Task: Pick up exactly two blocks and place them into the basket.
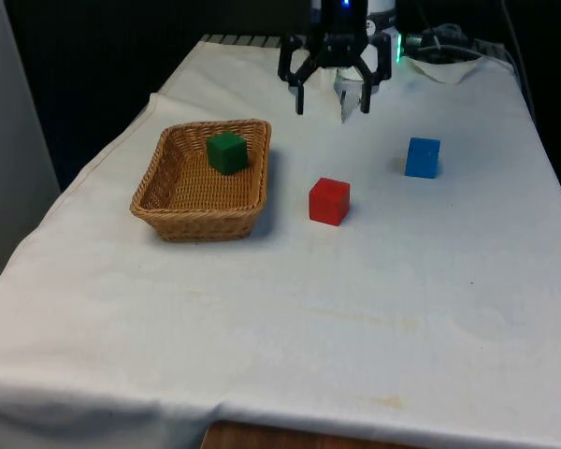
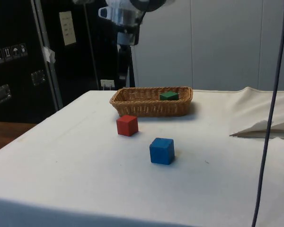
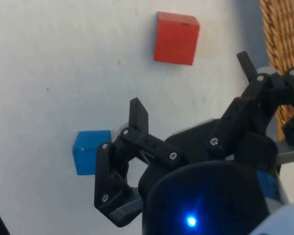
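We see gripper (image 1: 332, 96) high at far end, fingers wide, empty. Green block (image 1: 227, 152) already in basket (image 1: 168, 210). Red block (image 1: 329, 201) lies just nearer than fingers, beside basket; blue block (image 1: 423, 157) off to front view's right

Table (image 1: 290, 318) under white cloth, filling most of the front view. Wicker basket (image 1: 168, 201) rests on it left of centre; its wall touches the cloth. Red block (image 1: 329, 201) sits just right of the basket, near frame centre, apart from it. Blue block (image 1: 423, 157) stands further right and higher in frame. Crumpled fold of cloth (image 1: 444, 67) at upper right.
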Tool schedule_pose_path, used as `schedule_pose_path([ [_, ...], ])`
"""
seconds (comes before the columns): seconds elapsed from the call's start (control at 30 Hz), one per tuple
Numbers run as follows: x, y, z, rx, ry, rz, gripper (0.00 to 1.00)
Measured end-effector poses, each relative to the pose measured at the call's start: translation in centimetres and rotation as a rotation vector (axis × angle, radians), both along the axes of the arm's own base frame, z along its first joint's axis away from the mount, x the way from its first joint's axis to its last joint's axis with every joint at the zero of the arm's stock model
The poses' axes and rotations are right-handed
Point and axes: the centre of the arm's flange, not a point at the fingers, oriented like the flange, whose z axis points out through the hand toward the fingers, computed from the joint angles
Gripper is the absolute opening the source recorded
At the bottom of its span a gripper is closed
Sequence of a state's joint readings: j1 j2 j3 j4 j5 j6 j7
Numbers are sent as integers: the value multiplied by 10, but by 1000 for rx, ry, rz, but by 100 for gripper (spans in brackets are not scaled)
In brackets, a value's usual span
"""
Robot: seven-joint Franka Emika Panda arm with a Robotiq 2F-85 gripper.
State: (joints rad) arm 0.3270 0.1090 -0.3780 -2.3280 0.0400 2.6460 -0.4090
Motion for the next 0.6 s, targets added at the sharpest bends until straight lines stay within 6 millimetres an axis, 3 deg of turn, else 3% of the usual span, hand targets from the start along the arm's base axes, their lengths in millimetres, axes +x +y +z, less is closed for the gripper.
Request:
schedule_pose_path([
  [0.2, 9, 9, -17, 13, 21, -13, 100],
  [0.6, 7, 12, -43, 25, 62, -82, 100],
])
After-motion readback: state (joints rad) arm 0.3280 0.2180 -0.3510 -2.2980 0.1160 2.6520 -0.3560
